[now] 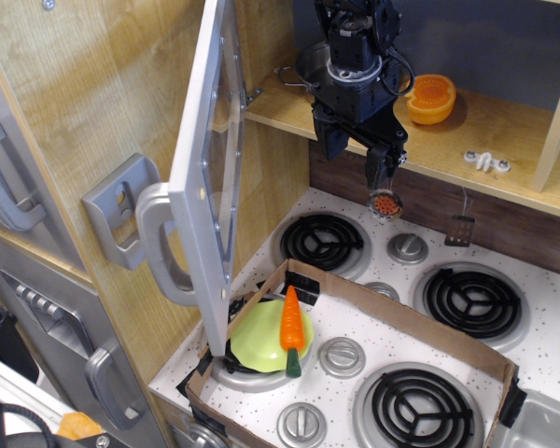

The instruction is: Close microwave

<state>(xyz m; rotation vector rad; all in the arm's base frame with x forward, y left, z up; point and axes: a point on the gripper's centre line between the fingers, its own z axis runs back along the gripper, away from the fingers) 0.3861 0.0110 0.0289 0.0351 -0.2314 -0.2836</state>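
Note:
The microwave door (pixel 210 159) stands wide open and swung out toward me, seen almost edge-on. Its dark window (pixel 226 140) and its chunky grey handle (pixel 161 245) on the left both show. The open wooden compartment (pixel 280 105) lies behind it. My black gripper (pixel 356 155) hangs to the right of the door's far edge, in front of that shelf and above the stove. Its fingers (pixel 381 168) are spread apart and hold nothing. It does not touch the door.
A silver pot (pixel 303 63) and an orange bowl (pixel 431 98) sit on the shelf. A small strainer (pixel 385 202) hangs below the gripper. A carrot (pixel 292 322) lies on a green plate (pixel 259 338) within a cardboard frame (pixel 383 303) on the stovetop. A grey bracket (pixel 119 201) is left of the handle.

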